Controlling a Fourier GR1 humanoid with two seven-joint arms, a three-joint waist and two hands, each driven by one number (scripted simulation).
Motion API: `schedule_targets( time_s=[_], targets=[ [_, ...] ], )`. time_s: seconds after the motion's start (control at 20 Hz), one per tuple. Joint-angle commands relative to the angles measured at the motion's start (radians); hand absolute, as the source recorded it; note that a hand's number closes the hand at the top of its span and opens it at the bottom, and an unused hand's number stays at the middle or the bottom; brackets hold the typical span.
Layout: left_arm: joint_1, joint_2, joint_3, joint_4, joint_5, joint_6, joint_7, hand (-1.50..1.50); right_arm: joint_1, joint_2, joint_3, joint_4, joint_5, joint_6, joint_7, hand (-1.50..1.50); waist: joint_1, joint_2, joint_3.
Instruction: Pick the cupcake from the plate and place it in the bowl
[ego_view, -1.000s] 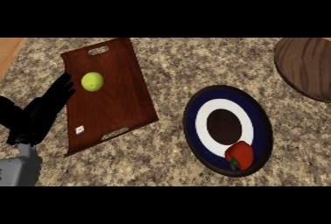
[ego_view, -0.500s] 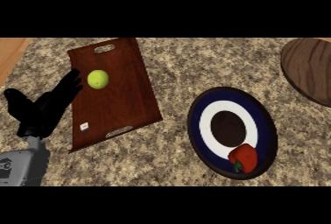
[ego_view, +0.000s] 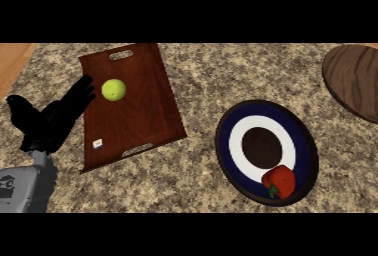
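The step in hand looks to be the first reach toward the plate (ego_view: 229, 150), and none of the grasp is made yet. To do it well, the arm that goes should come in from above the plate's near edge, fingers spread only enough to straddle the item, and settle round it without scraping the rim or sliding the plate across the table (ego_view: 199, 70). The lift should be straight up before any travel toward the wooden bowl (ego_view: 354, 80), which sits at the far right, partly cut off by the view's edge.

The only item on the plate is a small red thing with a green stem (ego_view: 279, 181), lying on the plate's near rim; it reads more like a red fruit or pepper than a cupcake, though the view is too coarse to be sure.

The left hand (ego_view: 52, 120) shows at the left, open, fingers straight and pointing far and rightward, their tips over the left edge of a wooden tray (ego_view: 140, 125) that carries a green ball (ego_view: 113, 89). The red item lies well apart from this hand, to its right and nearer, with the tray between. The right hand is not visible.
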Motion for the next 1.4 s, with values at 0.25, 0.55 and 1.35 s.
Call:
schedule_targets(
  time_s=[0.25, 0.55, 1.35],
  targets=[
    [-0.034, 0.0, 0.009, 0.037, -0.008, -0.001, -0.008, 0.0, -0.274, 0.132, 0.09, -0.084, -0.038, 0.059, 0.235, 1.5, 0.005, 0.001, 0.0],
    [0.014, -0.043, -0.024, -0.01, -0.028, 0.021, -0.008, 0.0, -0.421, 0.216, 0.159, -0.009, 0.02, -0.002, 0.289, 1.5, 0.008, 0.002, 0.0],
    [-0.051, -0.037, -0.029, 0.005, -0.012, -0.013, 0.001, 0.0, -0.631, 0.423, 0.2, 0.413, 0.16, -0.271, 0.261, 1.5, 0.061, 0.03, 0.005]
  ],
)
